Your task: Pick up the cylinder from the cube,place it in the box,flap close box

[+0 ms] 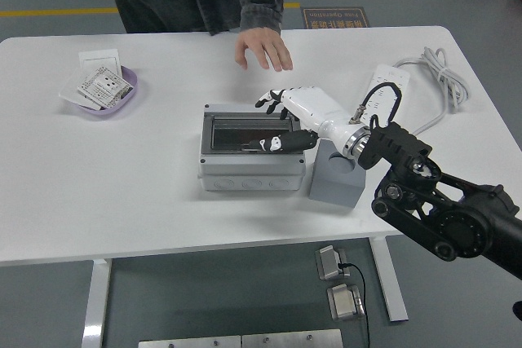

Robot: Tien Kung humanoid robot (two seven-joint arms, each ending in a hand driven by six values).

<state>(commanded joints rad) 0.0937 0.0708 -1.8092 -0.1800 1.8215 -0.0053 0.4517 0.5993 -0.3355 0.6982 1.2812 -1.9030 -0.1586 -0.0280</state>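
The grey box point(252, 171) stands at the table's middle with its dark flap lid point(236, 130) lying flat and closed. My right hand point(274, 121), white with black fingers, lies spread over the lid's right part, thumb point(279, 143) towards the front and fingertips point(270, 100) at the back edge, holding nothing. The grey cube point(337, 180) stands right of the box, its top partly hidden by my wrist. No cylinder is visible. At the far edge, a person's hand point(263, 48) rests open on the table, apart from the box.
A purple bowl point(103, 90) with packets and a white card point(99, 59) sit at the far left. A white power strip point(382, 87) and its coiled cable point(441, 72) lie at the far right, behind my right arm.
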